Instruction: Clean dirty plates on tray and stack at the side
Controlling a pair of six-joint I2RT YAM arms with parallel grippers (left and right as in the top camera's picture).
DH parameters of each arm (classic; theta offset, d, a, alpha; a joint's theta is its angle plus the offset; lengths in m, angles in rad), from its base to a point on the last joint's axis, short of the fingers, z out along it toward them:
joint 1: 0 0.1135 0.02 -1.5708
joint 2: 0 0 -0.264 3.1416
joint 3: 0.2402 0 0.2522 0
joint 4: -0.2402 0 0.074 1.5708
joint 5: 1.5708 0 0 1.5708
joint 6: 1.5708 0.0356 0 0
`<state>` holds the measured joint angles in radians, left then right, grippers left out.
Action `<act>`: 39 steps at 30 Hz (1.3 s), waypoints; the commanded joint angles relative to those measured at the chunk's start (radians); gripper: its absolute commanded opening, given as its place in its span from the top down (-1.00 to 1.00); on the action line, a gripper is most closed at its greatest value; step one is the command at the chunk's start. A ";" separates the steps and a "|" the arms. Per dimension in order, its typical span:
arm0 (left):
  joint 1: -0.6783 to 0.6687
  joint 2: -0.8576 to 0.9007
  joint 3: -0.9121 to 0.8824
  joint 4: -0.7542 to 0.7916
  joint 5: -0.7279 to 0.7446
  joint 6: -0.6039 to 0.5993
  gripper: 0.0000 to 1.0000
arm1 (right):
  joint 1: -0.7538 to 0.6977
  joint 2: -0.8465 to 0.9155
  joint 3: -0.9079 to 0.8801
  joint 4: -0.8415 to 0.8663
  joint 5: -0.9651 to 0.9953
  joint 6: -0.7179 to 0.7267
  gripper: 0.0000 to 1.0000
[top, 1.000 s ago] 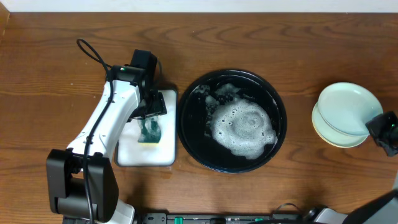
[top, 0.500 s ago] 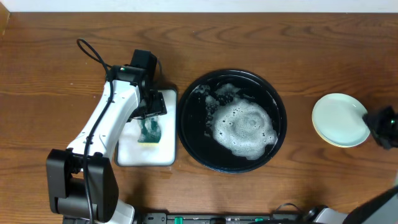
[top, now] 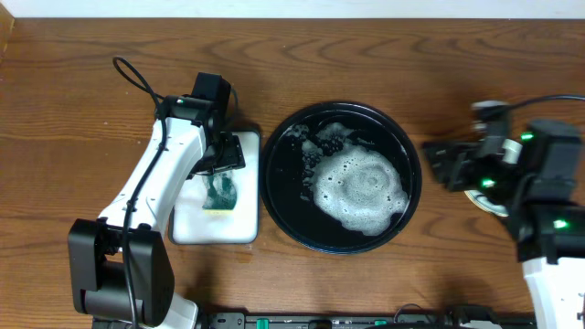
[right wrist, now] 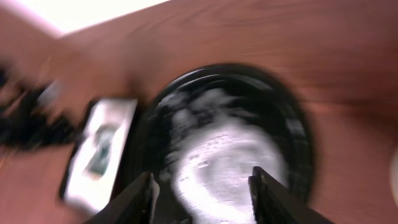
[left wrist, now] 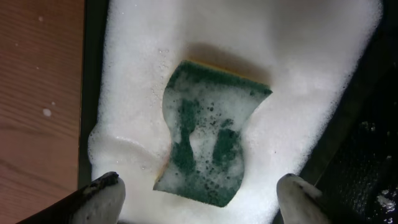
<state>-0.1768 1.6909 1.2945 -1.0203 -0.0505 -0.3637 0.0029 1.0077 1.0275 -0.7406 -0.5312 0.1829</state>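
Stacking looks finished: tray (top: 285,206) holds only foam (top: 358,187), plates (top: 482,200) peek out by the right gripper (right wrist: 205,198), whose jaws stand apart, empty; left gripper (left wrist: 200,194) gapes above sponge (left wrist: 211,149).

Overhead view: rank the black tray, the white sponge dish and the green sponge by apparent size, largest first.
1. black tray
2. white sponge dish
3. green sponge
All three sit at about the same height, so nearness to the camera does not blur the order.

A robot lab bench was indicated: arms (top: 160,174) were mounted at a wooden table (top: 384,55), a foamy tray (top: 291,212) was set centrally, a sponge dish (top: 233,230) at 9 o'clock.
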 commanded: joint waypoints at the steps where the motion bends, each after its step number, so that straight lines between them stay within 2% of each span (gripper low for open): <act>1: 0.003 -0.003 0.005 -0.002 -0.001 0.005 -0.66 | 0.169 -0.008 0.006 0.033 0.019 -0.050 -0.20; 6: 0.003 -0.003 0.005 -0.002 -0.001 0.005 -0.66 | 0.327 -0.006 0.006 0.080 0.116 -0.050 -0.43; 7: 0.003 -0.003 0.005 -0.002 -0.001 0.005 -0.66 | 0.343 -0.006 0.006 0.087 0.116 -0.050 -0.64; 8: 0.003 -0.003 0.005 -0.002 -0.001 0.005 -0.66 | 0.353 -0.006 0.006 0.095 0.116 -0.050 -0.98; 15: 0.003 -0.003 0.005 -0.002 -0.001 0.005 -0.66 | 0.371 -0.006 0.006 0.081 0.104 -0.040 -0.98; 21: 0.003 -0.003 0.005 -0.002 -0.001 0.005 -0.66 | 0.335 -0.036 0.006 0.087 0.200 -0.061 -0.98; 26: 0.003 -0.003 0.005 -0.002 -0.001 0.005 -0.66 | 0.258 -0.143 0.005 0.084 0.222 -0.177 -0.99; 30: 0.003 -0.003 0.005 -0.002 -0.001 0.005 -0.66 | 0.253 -0.248 -0.005 0.079 0.345 -0.249 -0.99; 33: 0.003 -0.003 0.005 -0.002 -0.001 0.005 -0.66 | 0.251 -0.375 -0.102 0.116 0.448 -0.256 -0.98; 39: 0.003 -0.003 0.005 -0.002 -0.001 0.005 -0.66 | 0.240 -0.576 -0.433 0.320 0.452 -0.256 -0.98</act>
<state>-0.1768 1.6909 1.2945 -1.0206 -0.0505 -0.3637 0.2531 0.5072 0.7654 -0.4801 -0.1265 -0.0479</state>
